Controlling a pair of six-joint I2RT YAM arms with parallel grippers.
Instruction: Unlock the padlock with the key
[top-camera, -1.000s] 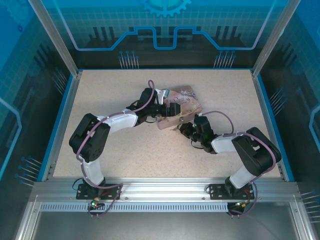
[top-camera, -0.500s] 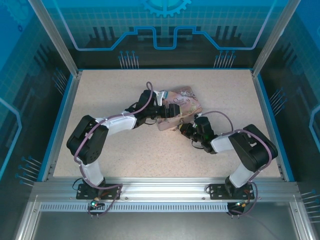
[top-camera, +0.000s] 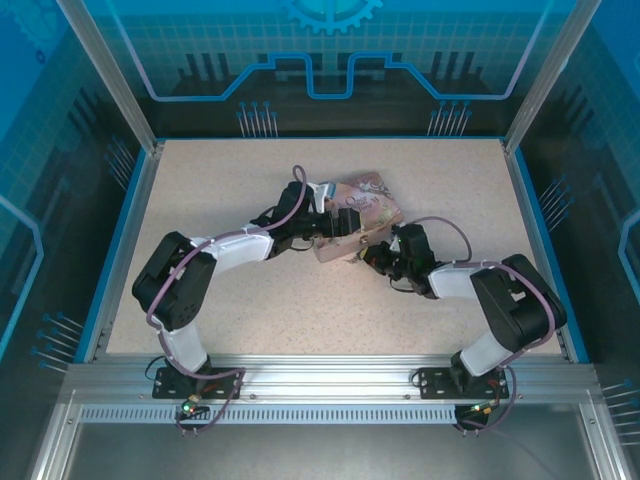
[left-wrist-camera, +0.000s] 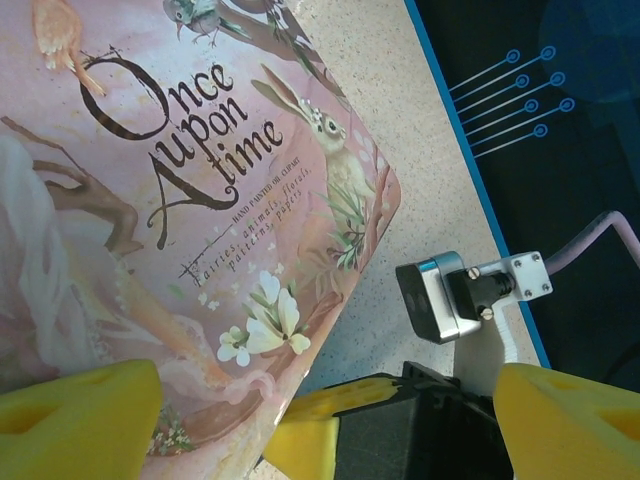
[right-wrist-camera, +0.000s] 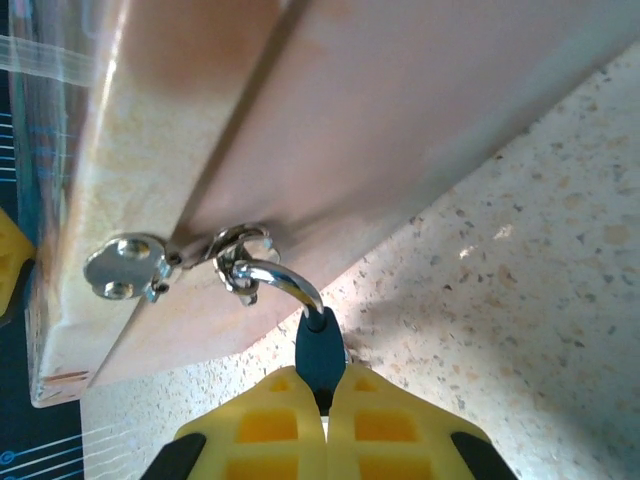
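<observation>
Right pincer (right-wrist-camera: 325, 405), bottom centre of its wrist view, clamps the teal padlock (right-wrist-camera: 318, 348), shackle threaded through the pink tin's (right-wrist-camera: 400, 120) hasp (right-wrist-camera: 240, 258); left pincer (top-camera: 343, 222) gapes wide; unlocking apparently not yet done.

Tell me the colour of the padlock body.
The padlock body is dark teal-blue; the right wrist view shows it best.

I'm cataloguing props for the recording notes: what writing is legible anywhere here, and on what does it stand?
"Once upon a time": large lettering on the tin lid.
"fairies, animals, florals, patterns, papers": small script below it, barely legible.
"HAND PAINTED": tiny capitals between the two; the rest of that line is too small to read.
</observation>
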